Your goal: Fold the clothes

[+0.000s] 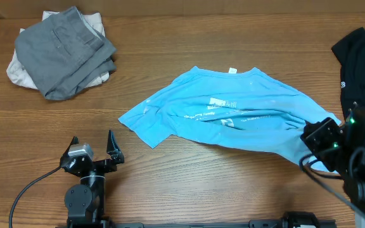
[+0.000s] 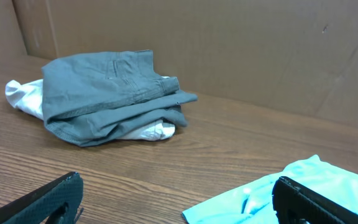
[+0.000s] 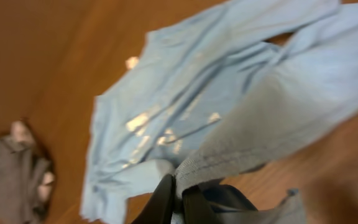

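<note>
The light blue T-shirt lies spread and wrinkled across the middle of the wooden table, collar to the far side and print facing up. My right gripper is at the shirt's right end, shut on a bunched fold of its edge. In the right wrist view the dark jaws pinch the fabric while the rest of the shirt stretches away. At the near left my left gripper stands wide open with nothing in it, a short way from the shirt's left sleeve.
A folded grey garment sits on an off-white one at the far left corner, also visible as the grey pile ahead of the left wrist. A black garment lies at the far right edge.
</note>
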Robot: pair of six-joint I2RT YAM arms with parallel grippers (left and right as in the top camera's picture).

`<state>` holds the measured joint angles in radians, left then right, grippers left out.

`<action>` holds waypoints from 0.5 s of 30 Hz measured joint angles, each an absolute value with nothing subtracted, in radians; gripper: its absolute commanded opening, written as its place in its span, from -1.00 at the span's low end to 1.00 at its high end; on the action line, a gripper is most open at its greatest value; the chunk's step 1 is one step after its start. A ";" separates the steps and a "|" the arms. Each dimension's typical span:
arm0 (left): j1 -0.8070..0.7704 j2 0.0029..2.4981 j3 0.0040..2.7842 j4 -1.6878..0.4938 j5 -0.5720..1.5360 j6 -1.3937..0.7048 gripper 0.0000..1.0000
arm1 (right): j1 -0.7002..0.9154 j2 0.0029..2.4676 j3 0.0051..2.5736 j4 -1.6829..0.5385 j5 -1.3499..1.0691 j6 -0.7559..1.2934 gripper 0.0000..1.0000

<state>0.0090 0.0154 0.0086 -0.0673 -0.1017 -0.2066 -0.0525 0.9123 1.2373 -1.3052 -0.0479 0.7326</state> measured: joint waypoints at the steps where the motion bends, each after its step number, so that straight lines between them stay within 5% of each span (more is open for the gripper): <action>1: 0.009 0.015 0.009 -0.067 -0.102 -0.207 1.00 | -0.052 0.931 1.237 -1.312 -0.029 0.732 -0.85; 11: 0.009 0.016 0.009 -0.067 -0.102 -0.207 0.99 | -0.052 1.201 1.237 -1.333 0.104 0.732 -0.81; 15: 0.009 0.015 0.009 -0.067 -0.102 -0.207 0.99 | -0.052 1.290 1.237 -1.318 0.127 0.732 -0.41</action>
<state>0.0090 0.0154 0.0086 -0.0673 -0.1017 -0.2066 -0.0525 1.2903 1.2373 -1.3178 0.1272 0.7319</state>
